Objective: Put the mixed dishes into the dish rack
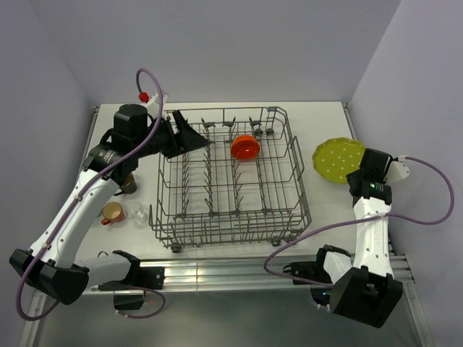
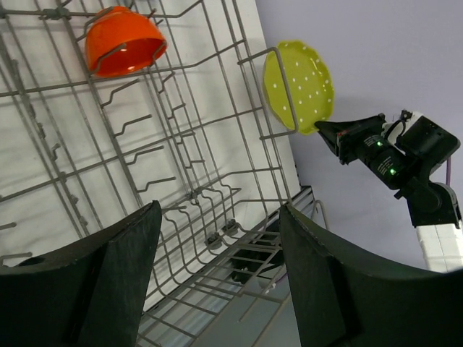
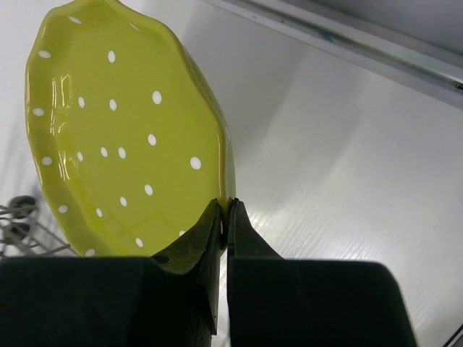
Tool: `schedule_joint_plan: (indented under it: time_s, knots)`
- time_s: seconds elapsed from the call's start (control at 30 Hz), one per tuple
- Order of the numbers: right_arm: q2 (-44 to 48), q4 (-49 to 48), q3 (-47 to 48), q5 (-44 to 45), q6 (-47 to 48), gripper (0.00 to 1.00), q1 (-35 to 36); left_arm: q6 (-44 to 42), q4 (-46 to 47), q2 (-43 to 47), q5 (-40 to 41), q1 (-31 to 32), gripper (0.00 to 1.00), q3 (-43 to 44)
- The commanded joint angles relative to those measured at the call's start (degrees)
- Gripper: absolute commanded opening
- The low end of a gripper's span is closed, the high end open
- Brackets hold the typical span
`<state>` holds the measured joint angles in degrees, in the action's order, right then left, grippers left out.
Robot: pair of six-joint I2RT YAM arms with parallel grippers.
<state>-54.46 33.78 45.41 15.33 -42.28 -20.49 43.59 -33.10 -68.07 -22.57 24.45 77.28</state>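
Now: plate in transit, right arm; the rack already holds one bowl.

On the counter [image 1: 329, 130] the dish rack [image 1: 230, 225] sits centred, with the yellow-green scalloped plate [image 3: 123, 137] outside its right wall, tilted and pinched at the rim by the clenched right gripper [image 3: 226, 210]. The orange bowl [image 1: 245, 147] lies among the far tines. The left gripper [image 2: 221, 217] hangs over the rack's far-left corner, jaws apart and empty. The small orange handled cup [image 1: 112, 212] and clear glass [image 1: 135, 212] wait left of the rack. Judgement: the grasp is a thin edge pinch, so the plate may pivot. Move slowly, lift it above the right wall, and turn it on edge in line with a tine row. Lower it until the rim seats between two tines, and only then release. Avoid the bowl's slot.
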Motion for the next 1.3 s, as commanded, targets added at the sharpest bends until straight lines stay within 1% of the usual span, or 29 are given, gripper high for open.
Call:
schedule_joint_plan:
  time_s: [0.0,0.27,0.63,0.8,0.87,1.03,1.13,1.27]
  knots:
    - [3.8,-5.3,7.3,0.6,-3.1,0.00,0.3,-0.8,1.5,-1.3,0.4,2.1,0.72,4.8]
    - [6.2,-2.1,12.9,0.7,-2.3,0.00,0.3,-0.5,2.4,-6.0,1.0,6.6,0.72,7.6]
    - [8.7,2.2,21.6,-2.4,-2.4,0.00,0.3,0.1,5.1,-10.1,0.0,9.0,0.73,7.8]
    - [8.8,3.7,24.9,-6.1,-2.5,0.00,0.4,0.6,7.5,-12.3,-2.7,9.0,0.73,7.6]
    - [8.6,3.9,25.5,-7.5,-2.3,0.00,0.9,1.2,9.8,-13.7,-5.7,9.0,0.73,7.8]
    - [8.1,4.9,27.6,-9.3,-1.7,0.00,3.6,2.4,14.3,-16.6,-9.3,9.3,0.75,9.3]
    - [7.7,5.5,28.9,-8.7,-1.6,0.00,6.9,3.2,16.1,-18.1,-11.4,9.3,0.75,10.3]
    - [8.1,6.0,30.2,-7.1,-2.1,0.00,13.4,4.4,17.2,-20.6,-13.6,9.2,0.75,12.3]
